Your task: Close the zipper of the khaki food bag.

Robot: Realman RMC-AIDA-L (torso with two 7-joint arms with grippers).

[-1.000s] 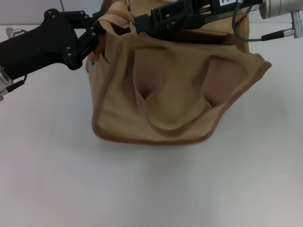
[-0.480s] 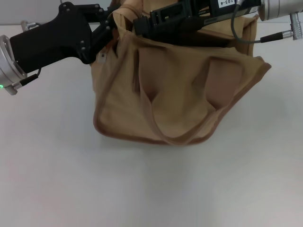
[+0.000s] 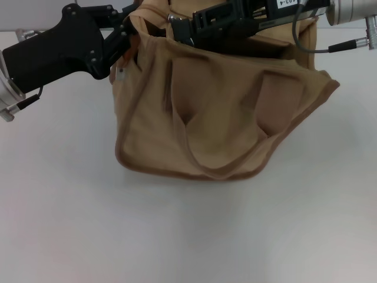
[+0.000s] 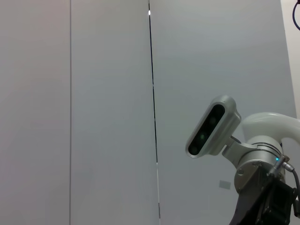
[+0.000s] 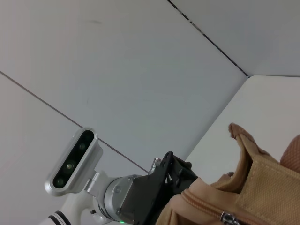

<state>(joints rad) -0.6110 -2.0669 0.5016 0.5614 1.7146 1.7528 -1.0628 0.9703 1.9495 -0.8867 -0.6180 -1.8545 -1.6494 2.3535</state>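
The khaki food bag (image 3: 218, 118) stands in the upper middle of the head view, its strap handle drooping down the near side. My left gripper (image 3: 125, 40) is shut on the bag's top left corner. My right gripper (image 3: 175, 25) lies across the bag's top from the right, its tip near that same corner. A small silver tab (image 3: 121, 73) hangs just below the left gripper. In the right wrist view the zipper (image 5: 199, 205) runs along the bag's top, with its silver slider (image 5: 229, 218) close to the end of the khaki food bag (image 5: 267, 183) held by the left gripper (image 5: 161, 187).
The bag rests on a white table (image 3: 188, 236) that stretches toward me and to both sides. A grey cable (image 3: 306, 44) loops off the right arm above the bag's right corner. The left wrist view shows only wall panels and the right arm's wrist camera (image 4: 211, 126).
The left gripper has barely moved, and the bag's left edge looks much the same. The right gripper has stayed over the bag's top.
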